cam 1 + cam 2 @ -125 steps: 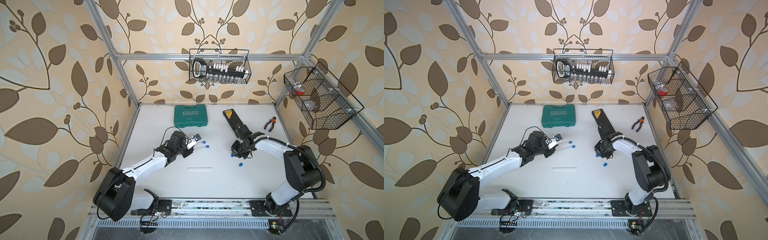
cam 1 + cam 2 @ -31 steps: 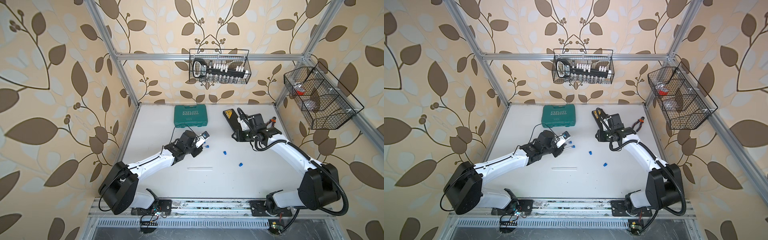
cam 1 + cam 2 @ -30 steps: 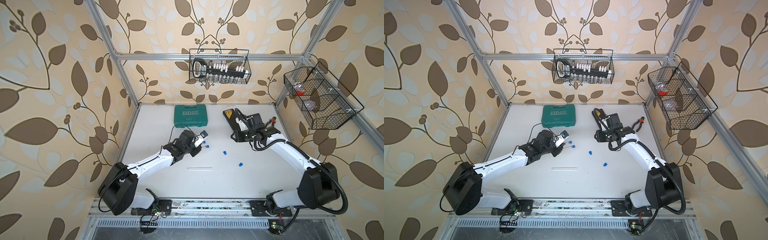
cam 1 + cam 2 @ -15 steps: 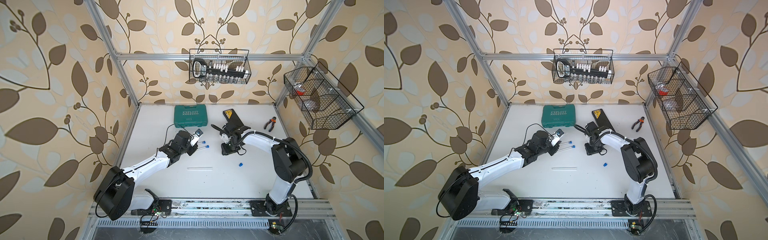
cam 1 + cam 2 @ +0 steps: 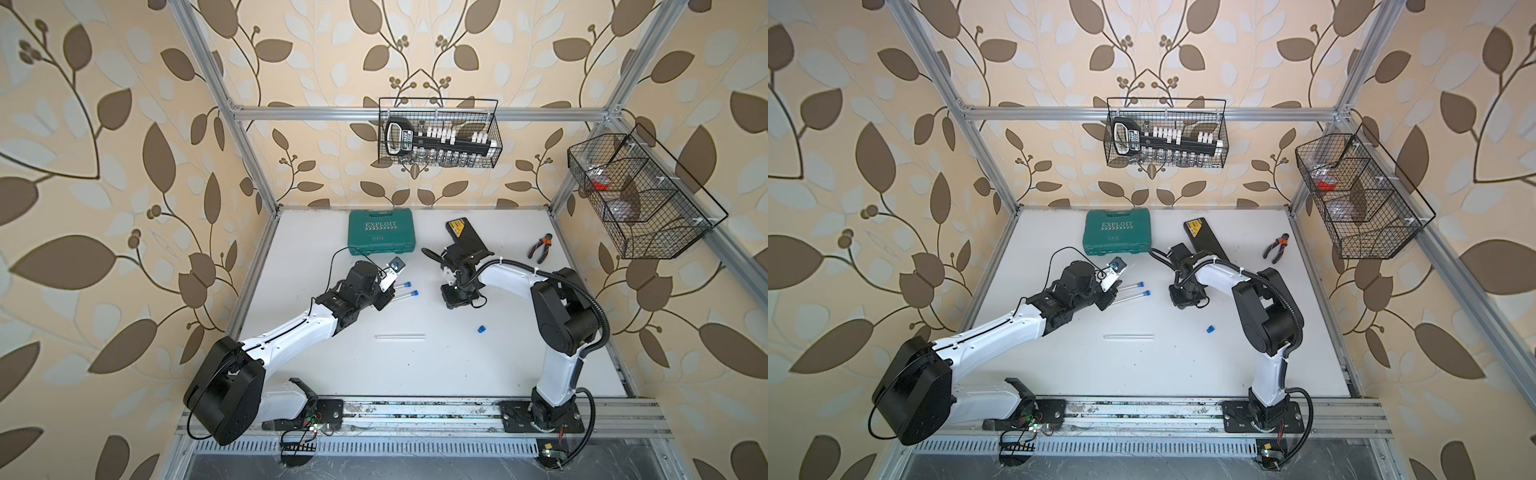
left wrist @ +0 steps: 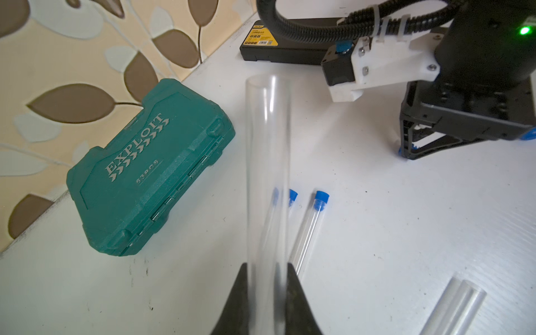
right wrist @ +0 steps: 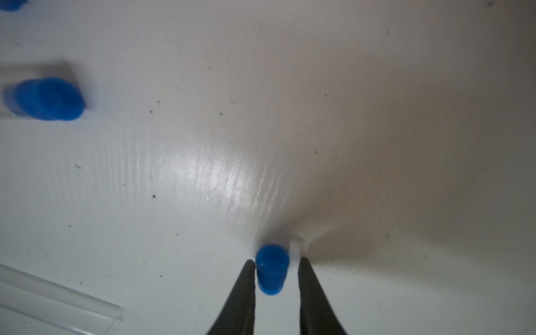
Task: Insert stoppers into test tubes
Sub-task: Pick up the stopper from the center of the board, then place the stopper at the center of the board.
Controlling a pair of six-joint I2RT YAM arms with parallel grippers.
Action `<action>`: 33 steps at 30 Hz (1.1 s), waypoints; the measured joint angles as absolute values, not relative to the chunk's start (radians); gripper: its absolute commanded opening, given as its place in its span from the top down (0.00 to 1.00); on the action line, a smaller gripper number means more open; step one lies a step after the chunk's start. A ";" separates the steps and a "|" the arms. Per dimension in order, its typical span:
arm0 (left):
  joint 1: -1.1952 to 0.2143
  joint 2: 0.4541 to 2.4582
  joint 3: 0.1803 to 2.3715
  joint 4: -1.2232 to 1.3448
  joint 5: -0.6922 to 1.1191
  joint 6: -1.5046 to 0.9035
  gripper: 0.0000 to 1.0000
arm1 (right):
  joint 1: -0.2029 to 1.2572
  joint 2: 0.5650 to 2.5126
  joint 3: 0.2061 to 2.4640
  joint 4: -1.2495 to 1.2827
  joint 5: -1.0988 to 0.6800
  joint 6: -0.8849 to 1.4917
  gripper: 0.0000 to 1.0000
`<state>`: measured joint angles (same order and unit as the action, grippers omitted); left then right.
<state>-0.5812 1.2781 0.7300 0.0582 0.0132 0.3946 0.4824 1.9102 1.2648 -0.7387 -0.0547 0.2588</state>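
My left gripper (image 6: 267,265) is shut on a clear, unstoppered test tube (image 6: 266,162) that juts forward above the table. Two test tubes with blue stoppers (image 5: 409,289) lie side by side just past it; one shows well in the left wrist view (image 6: 311,226). Another bare test tube (image 5: 400,336) lies nearer the front. My right gripper (image 7: 275,261) points down at the table (image 5: 498,365) around a loose blue stopper (image 7: 272,269). One finger touches the stopper and a narrow gap shows at the other. A second loose stopper (image 5: 481,329) lies to the right.
A green tool case (image 5: 381,231) and a black box (image 5: 465,237) sit at the back of the table, with pliers (image 5: 540,248) at the back right. Wire baskets hang on the back wall (image 5: 438,137) and the right wall (image 5: 640,199).
My right arm swung from the back of the table down onto the loose stopper in the middle, and its jaws are closing around it. My left arm drew back slightly with its tube.
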 measured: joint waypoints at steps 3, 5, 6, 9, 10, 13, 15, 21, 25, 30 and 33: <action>-0.581 1.277 0.730 0.059 0.013 0.396 1.00 | 0.482 1.919 1.273 -0.738 -0.051 0.270 0.82; -0.581 1.277 0.730 0.060 0.013 0.397 1.00 | 0.482 1.922 1.280 -0.737 -0.046 0.279 0.86; -0.581 1.277 0.730 0.060 0.013 0.397 1.00 | 0.482 1.924 1.283 -0.737 -0.041 0.286 0.86; -0.581 1.277 0.730 0.068 0.008 0.398 1.00 | 0.482 1.927 1.285 -0.736 -0.028 0.315 0.85; -0.581 1.276 0.730 0.071 0.006 0.399 1.00 | 0.482 1.927 1.285 -0.736 -0.025 0.328 0.85; -0.581 1.272 0.730 0.076 -0.004 0.406 1.00 | 0.482 1.921 1.277 -0.715 -0.007 0.394 0.86; -0.581 1.269 0.730 0.079 -0.009 0.410 1.00 | 0.482 1.887 1.233 -0.674 0.008 0.466 0.84; -0.581 1.267 0.730 0.079 -0.010 0.413 1.00 | 0.482 1.746 1.116 -0.658 0.045 0.817 0.82; -0.581 1.259 0.730 0.078 -0.010 0.414 1.00 | 0.482 1.743 1.101 -0.679 0.045 1.042 0.81; -0.581 1.248 0.730 0.075 -0.013 0.425 1.00 | 0.482 1.744 1.080 -0.693 0.033 1.210 0.77; -0.581 1.244 0.730 0.074 -0.019 0.437 1.00 | 0.482 1.744 1.069 -0.689 0.026 1.265 0.73</action>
<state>-0.5812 1.2442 0.7296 0.0742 -0.0193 0.4366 0.4820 1.7439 1.0695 -0.6891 0.0261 1.2648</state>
